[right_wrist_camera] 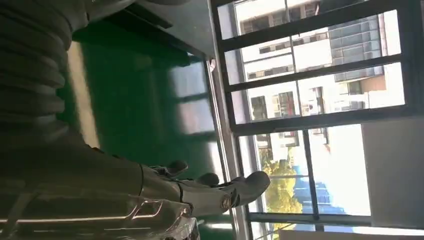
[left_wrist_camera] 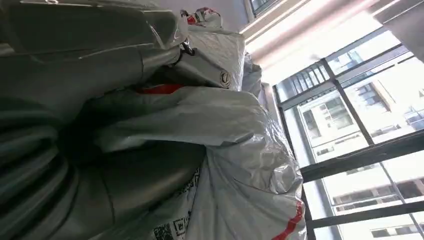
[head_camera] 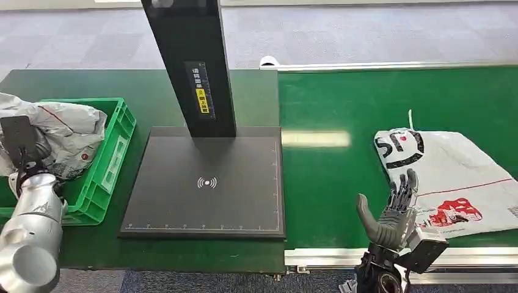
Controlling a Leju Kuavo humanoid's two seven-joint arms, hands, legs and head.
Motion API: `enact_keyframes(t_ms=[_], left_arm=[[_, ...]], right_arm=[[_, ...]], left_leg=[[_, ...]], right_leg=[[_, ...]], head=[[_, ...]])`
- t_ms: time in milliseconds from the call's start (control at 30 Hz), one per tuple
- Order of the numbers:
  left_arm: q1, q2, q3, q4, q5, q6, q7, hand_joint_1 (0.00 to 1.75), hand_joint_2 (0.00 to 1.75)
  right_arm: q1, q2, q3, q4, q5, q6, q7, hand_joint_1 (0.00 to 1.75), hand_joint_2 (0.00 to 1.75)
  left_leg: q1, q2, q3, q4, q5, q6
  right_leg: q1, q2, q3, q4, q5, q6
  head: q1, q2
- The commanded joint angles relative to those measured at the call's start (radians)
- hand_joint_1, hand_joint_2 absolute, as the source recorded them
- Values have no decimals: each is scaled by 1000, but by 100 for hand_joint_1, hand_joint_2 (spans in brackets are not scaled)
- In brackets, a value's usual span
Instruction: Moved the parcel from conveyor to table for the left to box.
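Note:
A white parcel (head_camera: 458, 177) with black and red print lies flat on the green conveyor belt (head_camera: 330, 183) at the right. My right hand (head_camera: 394, 210) stands open at the parcel's near left edge, fingers spread and pointing up over it (right_wrist_camera: 200, 192). At the far left, a crumpled grey parcel (head_camera: 67, 134) sits over the green crate (head_camera: 125, 131). My left arm (head_camera: 33, 207) reaches into it. In the left wrist view my left hand (left_wrist_camera: 125, 185) wraps around that grey parcel (left_wrist_camera: 235, 145), thumb on one side and fingers on the other.
A black scanner plate (head_camera: 207, 183) with a tall black post (head_camera: 189, 61) stands on the green table (head_camera: 153, 91) between crate and belt. The belt's metal rail (head_camera: 330, 256) runs along the near edge. Grey carpet lies beyond.

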Motion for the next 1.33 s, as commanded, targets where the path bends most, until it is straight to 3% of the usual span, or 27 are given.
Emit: enact_keyframes(t_ms=[33,267,300,333,600,700,900,1033,1133,1167,1300,1333], left_arm=[[-61,-4,45,89,-1,-1,8,175,175],[-61,-4,45,89,-1,-1,8,175,175],[-62,-3,46,88,-2,-8,7,120,175],[-66,-5,60,84,7,-17,2,0,175],[-86,-29,95,23,-17,-60,-74,0,175],[-91,-52,83,-32,-61,-60,-103,0,175],[20,-177,-95,-452,-8,-108,-117,0,175],[242,-222,-400,-848,-22,2,-117,0,175],[439,-322,-697,-1161,-198,50,-117,0,175],[471,-347,-735,-1199,-235,71,-105,0,175],[471,-322,-742,-1199,-229,81,-82,0,175],[500,-289,-822,-1257,-174,3,-117,0,175]], right_arm=[[-30,-2,-34,55,-2,-1,-3,0,175],[-30,-2,-34,55,-2,-1,-3,0,175],[-31,-2,-34,55,-2,-1,-3,0,175],[-32,-3,-36,58,-2,-2,-3,0,175],[-43,-7,-36,78,2,-6,-3,0,175],[-45,-8,-26,71,24,-59,-3,0,175],[-23,-8,-13,55,12,-84,-3,0,175],[-8,-11,-9,42,5,-105,-3,0,175],[6,-9,-19,24,4,-115,-3,0,175],[9,-8,-22,19,4,-115,-3,0,175],[9,-5,-26,17,5,-113,-3,0,175],[10,-6,-29,16,6,-113,-3,0,175]], left_leg=[[1,-1,0,0,0,0],[1,-2,0,0,0,1],[1,-2,1,0,1,1],[1,-2,0,0,1,1],[1,-2,-1,0,0,1],[1,-2,-1,1,0,1],[1,-4,-2,1,1,1],[0,-1,1,-1,0,1],[0,-4,0,-1,0,1],[0,-8,1,-1,0,2],[-1,-10,0,0,-1,2],[-1,-7,-2,1,-1,2]], right_leg=[[1,-2,1,-1,0,0],[1,-2,1,-1,0,0],[1,-3,2,-1,0,0],[1,-3,1,-1,0,0],[1,-3,1,0,0,0],[1,-3,0,0,0,0],[1,-4,1,-1,0,0],[0,-2,2,-2,0,0],[0,-5,2,-2,-1,1],[0,-9,4,-3,-1,1],[-1,-11,4,-3,-3,3],[-1,-8,2,-2,-2,3]], head=[[0,0],[0,0],[0,0],[0,0],[0,0],[0,0],[0,0],[0,0],[0,0],[0,0],[0,0],[1,0]])
